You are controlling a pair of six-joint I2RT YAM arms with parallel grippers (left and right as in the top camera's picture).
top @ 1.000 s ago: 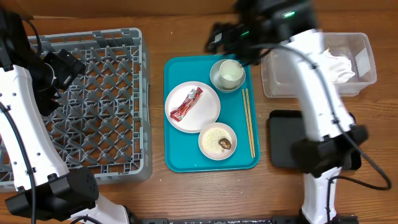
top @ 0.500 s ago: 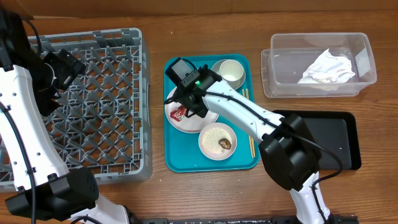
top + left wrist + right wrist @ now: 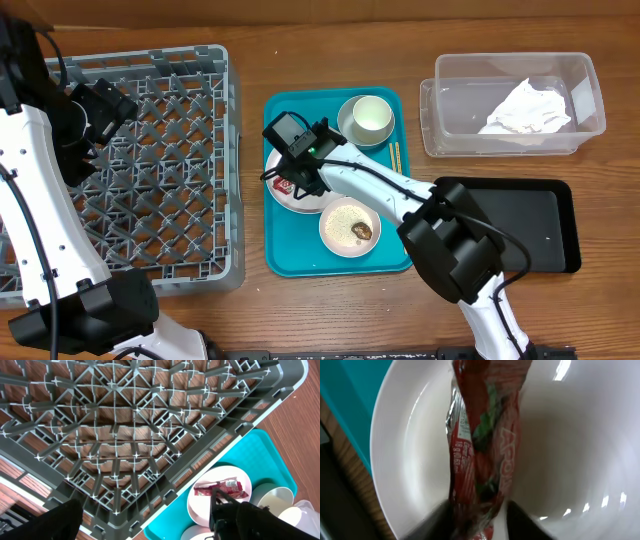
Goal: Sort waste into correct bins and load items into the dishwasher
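Note:
A red snack wrapper (image 3: 485, 445) lies on the white plate (image 3: 410, 435) in the teal tray (image 3: 282, 250). My right gripper (image 3: 293, 178) is down on the plate, its two dark fingers closing on the wrapper's near end (image 3: 482, 517). In the overhead view only a bit of the wrapper (image 3: 287, 187) shows beside the plate's rim (image 3: 300, 204). My left gripper (image 3: 97, 110) hangs open over the grey dish rack (image 3: 150, 170), holding nothing; its wrist view shows the rack (image 3: 125, 425) and the wrapper (image 3: 222, 487) beyond. A crumpled napkin (image 3: 525, 105) sits in the clear tub (image 3: 520, 146).
On the teal tray are a bowl of rice with a brown lump (image 3: 350, 226), a pale cup (image 3: 367, 118) and chopsticks (image 3: 396, 157) partly under my right arm. The black tray (image 3: 540, 230) lies at the right, below the tub.
My right arm swung from near the pale cup to the white plate, came down over the wrapper and began to close its jaws on it. The left arm stayed still.

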